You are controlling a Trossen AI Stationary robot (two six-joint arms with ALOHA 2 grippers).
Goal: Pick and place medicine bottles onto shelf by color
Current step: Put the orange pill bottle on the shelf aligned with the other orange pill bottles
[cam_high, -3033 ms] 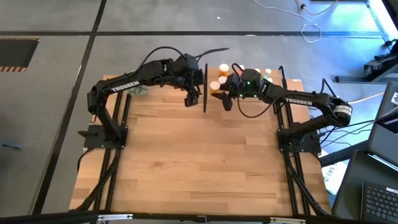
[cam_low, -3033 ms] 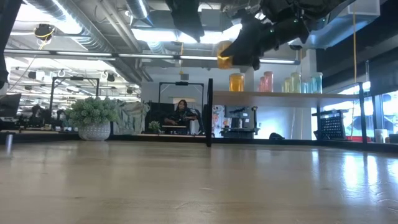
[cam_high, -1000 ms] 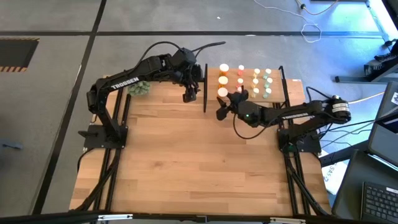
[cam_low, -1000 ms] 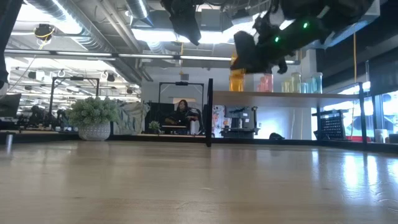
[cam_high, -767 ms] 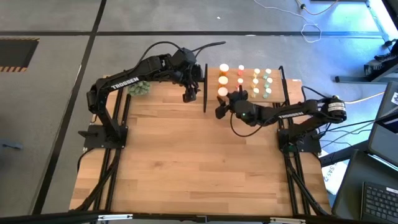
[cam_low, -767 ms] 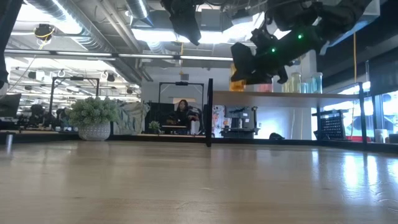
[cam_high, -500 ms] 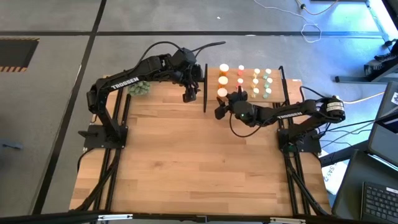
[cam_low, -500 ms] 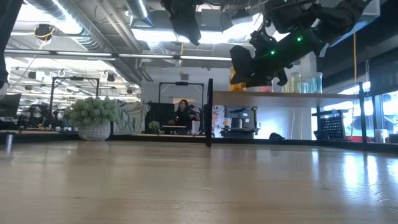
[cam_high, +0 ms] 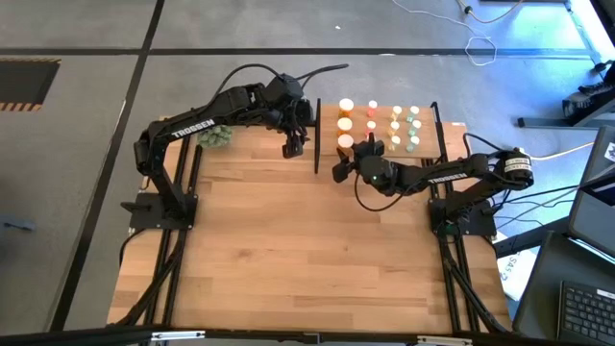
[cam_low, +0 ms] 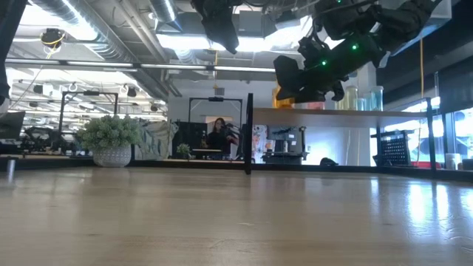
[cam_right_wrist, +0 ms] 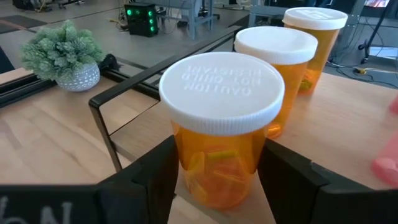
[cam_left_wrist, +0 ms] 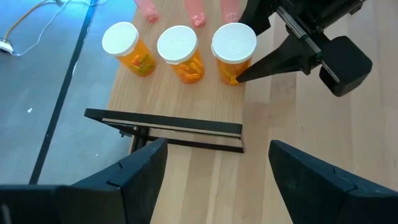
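We see right gripper (cam_high: 338,169) at front left corner of light-wood shelf board with black metal posts (cam_high: 384,135), fingers apart, either side of nearest white-capped orange plastic medicine bottle (cam_right_wrist: 222,127), standing on shelf in row of three. Left gripper (cam_high: 293,146) hovers beside shelf, fingers wide apart, empty.

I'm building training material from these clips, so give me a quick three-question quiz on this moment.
1. How many orange bottles stand on the shelf?
2. True or false: the left pincer holds a bottle.
3. Where is the right pincer? A, at the orange bottle nearest the shelf's front edge; B, at a pink bottle; C, over the plant.
Key: 1, three. 2, false: it is open and empty. 3, A.
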